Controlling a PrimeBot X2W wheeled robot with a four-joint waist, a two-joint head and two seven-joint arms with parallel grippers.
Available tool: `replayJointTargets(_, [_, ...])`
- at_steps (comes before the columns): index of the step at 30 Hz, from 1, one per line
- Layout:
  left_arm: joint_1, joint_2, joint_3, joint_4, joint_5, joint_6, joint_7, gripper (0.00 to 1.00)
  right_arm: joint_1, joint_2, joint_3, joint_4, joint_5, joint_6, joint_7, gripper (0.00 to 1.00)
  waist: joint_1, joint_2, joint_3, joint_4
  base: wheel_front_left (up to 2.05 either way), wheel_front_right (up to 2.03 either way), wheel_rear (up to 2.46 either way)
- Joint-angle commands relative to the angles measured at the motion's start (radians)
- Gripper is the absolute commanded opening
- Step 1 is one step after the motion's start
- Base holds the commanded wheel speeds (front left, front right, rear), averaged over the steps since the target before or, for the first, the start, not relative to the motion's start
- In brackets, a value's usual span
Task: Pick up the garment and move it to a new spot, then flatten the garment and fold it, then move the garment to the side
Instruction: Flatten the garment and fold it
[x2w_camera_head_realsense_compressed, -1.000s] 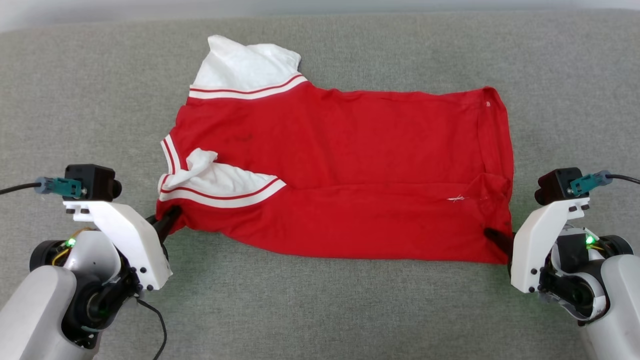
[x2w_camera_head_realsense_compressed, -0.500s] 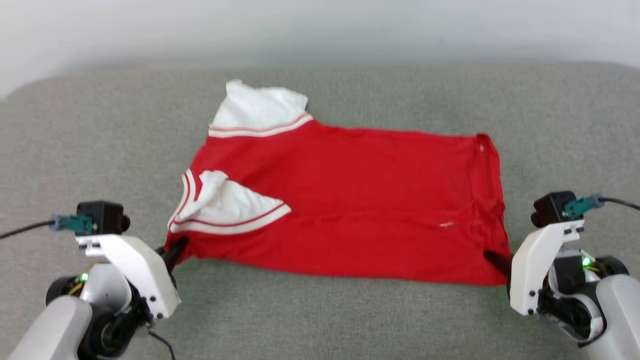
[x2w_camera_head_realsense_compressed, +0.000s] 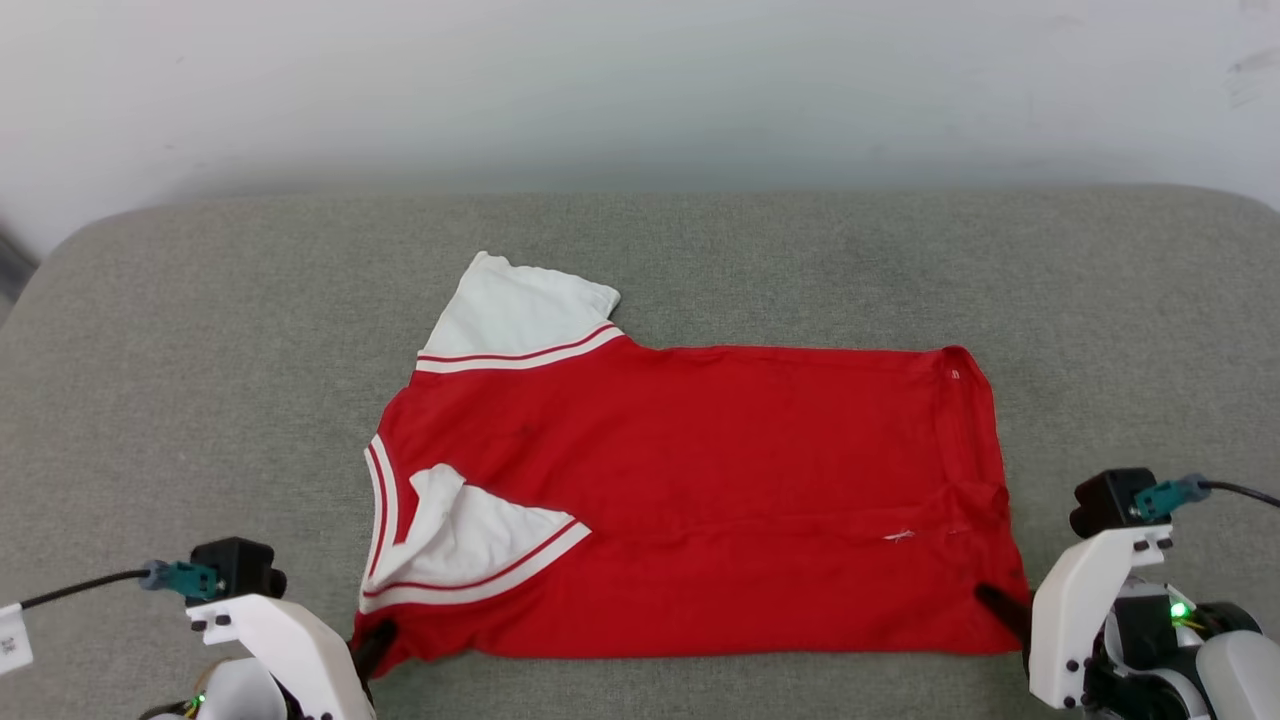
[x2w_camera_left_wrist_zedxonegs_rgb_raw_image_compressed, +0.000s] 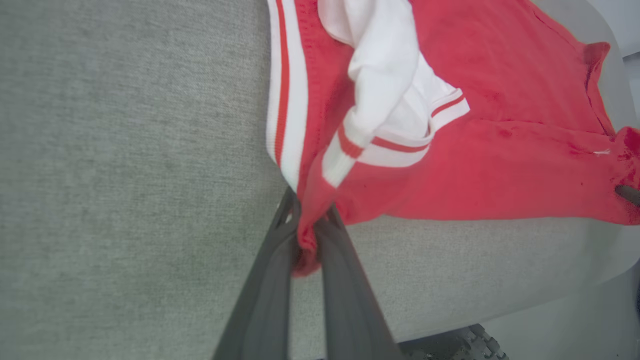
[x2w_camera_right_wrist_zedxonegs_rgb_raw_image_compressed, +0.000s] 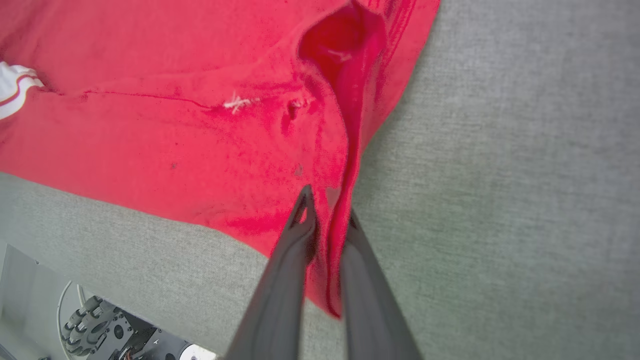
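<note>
Left gripper (x2w_camera_left_wrist_zedxonegs_rgb_raw_image_compressed: 310, 220): clenched on the near-left corner of the garment, red cloth bunched between its fingers.
Right gripper (x2w_camera_right_wrist_zedxonegs_rgb_raw_image_compressed: 327, 210): clenched on the near-right hem corner.
Garment (x2w_camera_head_realsense_compressed: 700, 480): the red jersey T-shirt with white short sleeves lay spread across the middle of the grey woven-fabric bench (x2w_camera_head_realsense_compressed: 200, 350), its near edge close to the bench's near edge.
Change: the whole head view had shifted, so the camera had moved. Between the two grips, the near edge had drawn from a sagging curve into a nearly straight line.
Meaning: judged a tensioning pull, with folding already under way.
Near sleeve (x2w_camera_head_realsense_compressed: 470, 550): folded over the red body.
Far sleeve (x2w_camera_head_realsense_compressed: 520, 315): lay flat toward the far-left.
Writing: none legible. There was only a small white stitch mark (x2w_camera_head_realsense_compressed: 903, 537) near the right hem.
</note>
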Motion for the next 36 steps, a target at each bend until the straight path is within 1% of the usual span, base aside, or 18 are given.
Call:
replayJointTargets(1, [0.009,-0.014,-0.005,0.021,-0.013,-0.013,0.002,0.00,0.023,0.008,-0.005,0.012,-0.001,0.000,-0.020,1.00,0.0001,0.0000,0.006,0.000,0.00,0.00,0.00])
replayJointTargets(2, [0.004,-0.019,-0.007,0.032,-0.013,-0.018,-0.005,0.40,0.026,0.009,-0.004,0.010,0.000,0.000,-0.037,1.00,0.0001,0.0000,0.009,0.000,0.00,0.00,0.00])
replayJointTargets(3, [-0.003,-0.025,-0.006,0.044,-0.011,-0.021,-0.015,1.00,0.025,0.009,-0.005,0.005,-0.001,0.000,-0.059,1.00,0.0001,0.0000,0.011,-0.001,0.00,0.00,0.00])
replayJointTargets(6, [-0.022,-0.038,0.010,0.076,0.003,-0.025,-0.066,1.00,0.037,0.004,-0.007,-0.016,-0.011,0.000,-0.146,1.00,0.0001,0.0000,0.006,-0.007,0.00,0.00,0.00])
replayJointTargets(7, [-0.022,-0.038,0.010,0.076,0.003,-0.025,-0.066,1.00,0.037,0.004,-0.007,-0.016,-0.011,0.000,-0.146,1.00,0.0001,0.0000,0.006,-0.007,0.00,0.00,0.00])
replayJointTargets(9, [-0.024,-0.044,0.020,0.084,0.010,-0.029,-0.099,1.00,0.048,0.000,-0.004,-0.040,-0.025,0.000,-0.212,1.00,0.0001,0.0000,-0.004,-0.012,0.00,0.00,0.00])
replayJointTargets(12, [-0.032,-0.048,0.045,0.069,0.030,-0.016,-0.163,1.00,0.068,-0.008,-0.016,-0.075,-0.068,0.000,-0.315,1.00,0.0001,0.0000,-0.022,-0.020,0.00,0.00,0.00])
replayJointTargets(16, [-0.046,-0.038,0.061,0.031,0.064,0.002,-0.215,1.00,0.081,0.024,-0.064,-0.125,-0.126,0.000,-0.435,1.00,0.0001,0.0000,-0.038,-0.034,0.00,0.00,0.00])
replayJointTargets(21, [-0.099,-0.024,0.079,-0.011,0.132,0.035,-0.280,1.00,0.088,0.075,-0.124,-0.190,-0.211,0.000,-0.541,1.00,0.0001,0.0000,-0.027,-0.058,0.00,0.00,0.00])
replayJointTargets(24, [-0.158,-0.019,0.088,-0.026,0.167,0.051,-0.310,1.00,0.074,0.111,-0.149,-0.235,-0.242,0.000,-0.582,1.00,0.0001,0.0000,0.005,-0.079,0.00,0.00,0.00])
replayJointTargets(28, [-0.261,-0.012,0.096,-0.004,0.193,0.053,-0.318,1.00,0.031,0.146,-0.151,-0.288,-0.270,0.000,-0.613,1.00,0.0001,0.0000,0.076,-0.115,0.00,0.00,0.00])
replayJointTargets(32, [-0.377,0.013,0.105,0.030,0.206,0.047,-0.289,1.00,-0.019,0.173,-0.137,-0.333,-0.277,0.000,-0.639,1.00,0.0001,0.0000,0.175,-0.164,0.00,0.00,0.00])
replayJointTargets(36, [-0.509,0.046,0.097,0.095,0.204,0.020,-0.219,1.00,-0.066,0.189,-0.125,-0.358,-0.275,0.000,-0.665,1.00,0.0001,0.0000,0.263,-0.202,0.00,0.00,0.00])
